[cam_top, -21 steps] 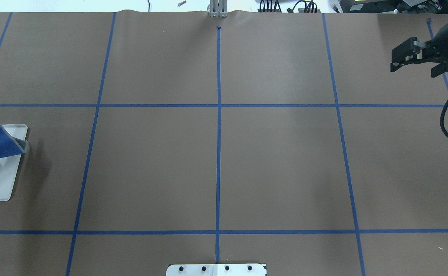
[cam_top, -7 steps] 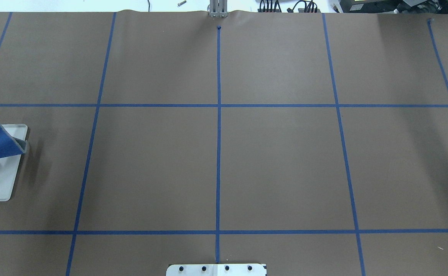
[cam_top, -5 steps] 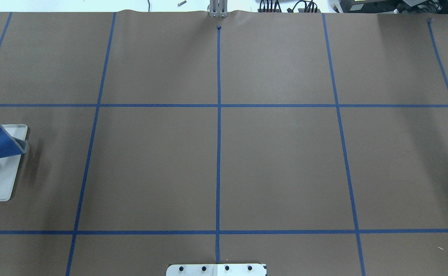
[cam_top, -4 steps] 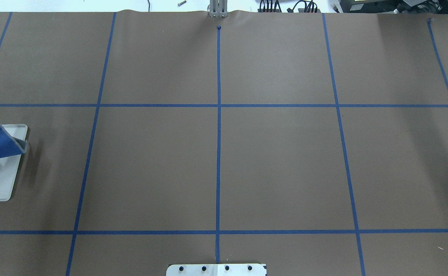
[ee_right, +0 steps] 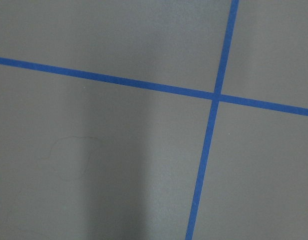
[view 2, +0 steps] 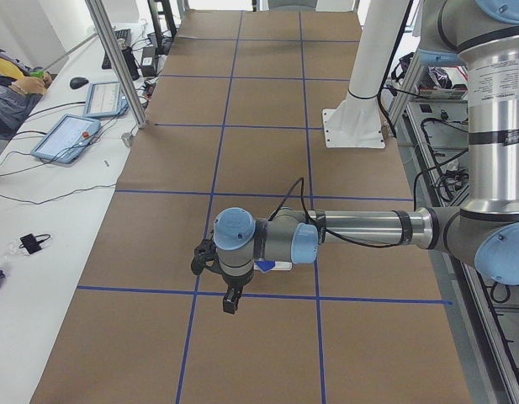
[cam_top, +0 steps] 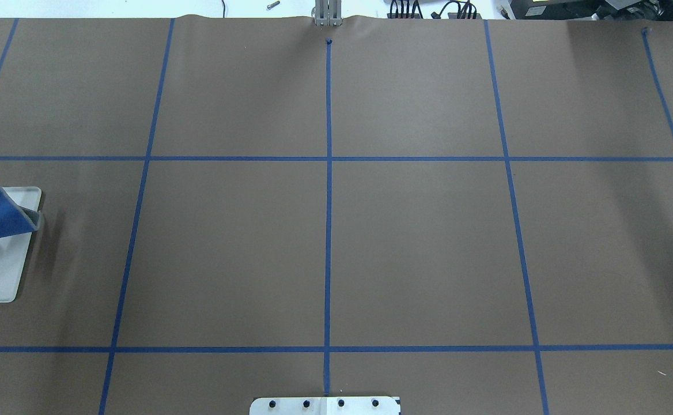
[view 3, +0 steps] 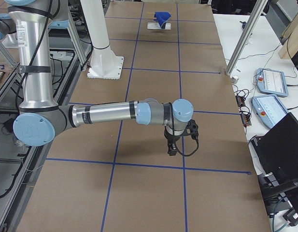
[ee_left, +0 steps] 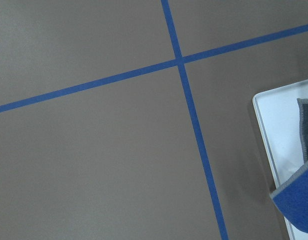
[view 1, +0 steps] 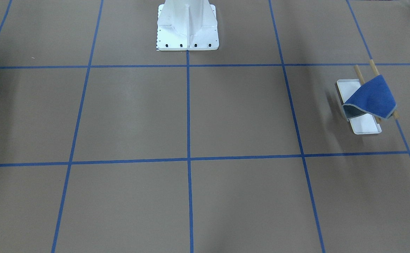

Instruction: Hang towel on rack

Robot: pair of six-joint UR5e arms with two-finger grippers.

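Towel [view 1: 371,96] draped blue face up over both wooden rods of the rack [view 1: 364,127], at the desk's [view 1: 226,116] left end; my left hand [view 2: 230,300] hangs near, right hand [view 3: 171,150] well apart. Both are empty; I cannot tell whether either's grip is open or closed.

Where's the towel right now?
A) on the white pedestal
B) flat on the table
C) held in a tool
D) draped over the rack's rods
D: the front-facing view shows the towel draped across the rack, over its wooden rods and above the white tray base.

Matt cloth towel [view 1: 372,95], wooden-rodded rack [view 1: 365,124], matt brown paper table [view 1: 226,112]
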